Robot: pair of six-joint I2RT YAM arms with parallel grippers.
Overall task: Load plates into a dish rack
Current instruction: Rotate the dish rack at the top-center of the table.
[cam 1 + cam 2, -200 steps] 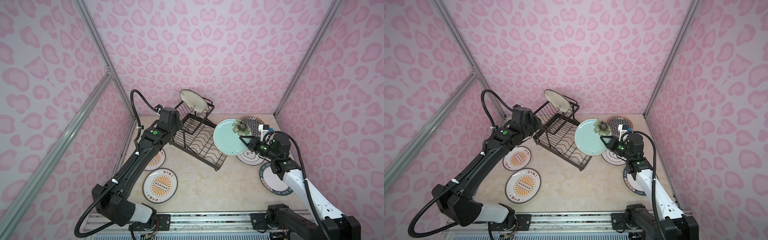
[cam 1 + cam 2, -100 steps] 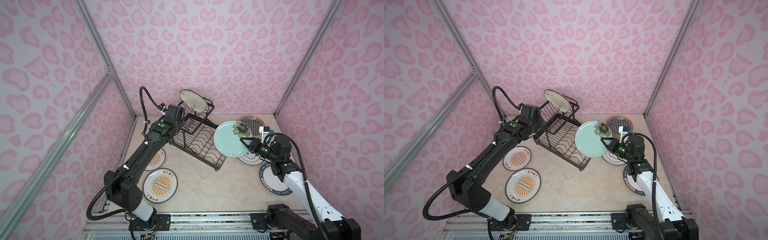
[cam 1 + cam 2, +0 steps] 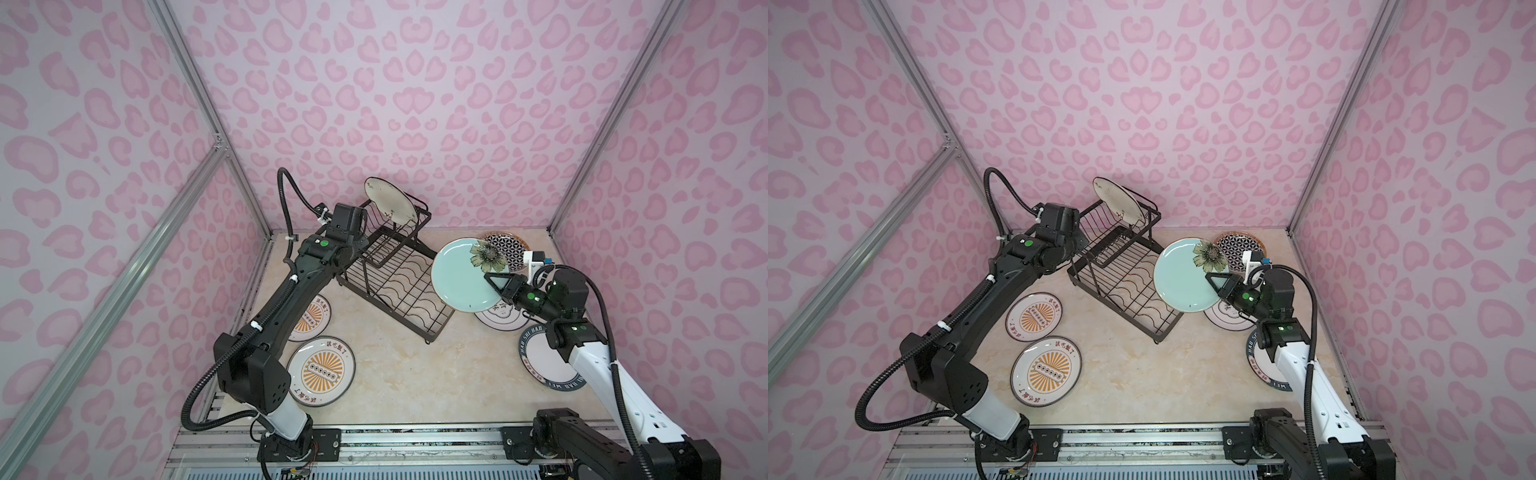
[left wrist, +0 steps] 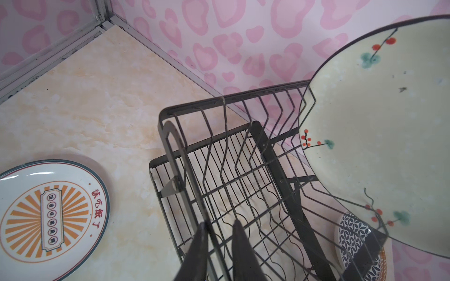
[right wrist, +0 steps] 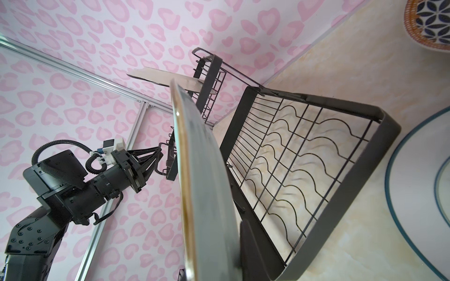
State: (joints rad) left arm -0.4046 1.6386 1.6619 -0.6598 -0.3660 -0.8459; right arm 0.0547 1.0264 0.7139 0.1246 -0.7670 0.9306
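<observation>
- Top views both show the teal plate [image 3: 457, 278] [image 3: 1179, 278] held in the air and tilted. Its glossy face is turned up toward the camera, and its dark flower sits at the rim nearest the back wall [image 3: 415, 124]. It is round, so it has no long axis.
- Right wrist view sees it [image 5: 207, 182] edge-on, with a gilt rim and its underside toward the rack [image 5: 304, 158].
- It hangs over the end of the rack's tray nearer the right arm.
- At the rim away from the rack, the right gripper [image 3: 490, 279] [image 3: 1209, 277] clamps it.
- The rack [image 3: 399, 282] is black wire. Its long axis runs slantwise from the back wall by the left arm toward the middle of the table [image 3: 415, 374], with the raised basket at the far end.
- A cream plate [image 3: 390, 201] [image 4: 377, 121] with sprigs stands leaning in the basket.
- The left gripper [image 4: 219, 233] [image 5: 159, 147] has narrow jaws straddling a basket wire. Whether they pinch it I cannot tell.
- Lying flat are two sunburst plates [image 3: 1045, 371] [image 3: 1034, 316] by the left arm. By the right arm are the geometric plate [image 3: 505, 249], white plate [image 3: 492, 322] and lettered plate [image 3: 540, 357].
</observation>
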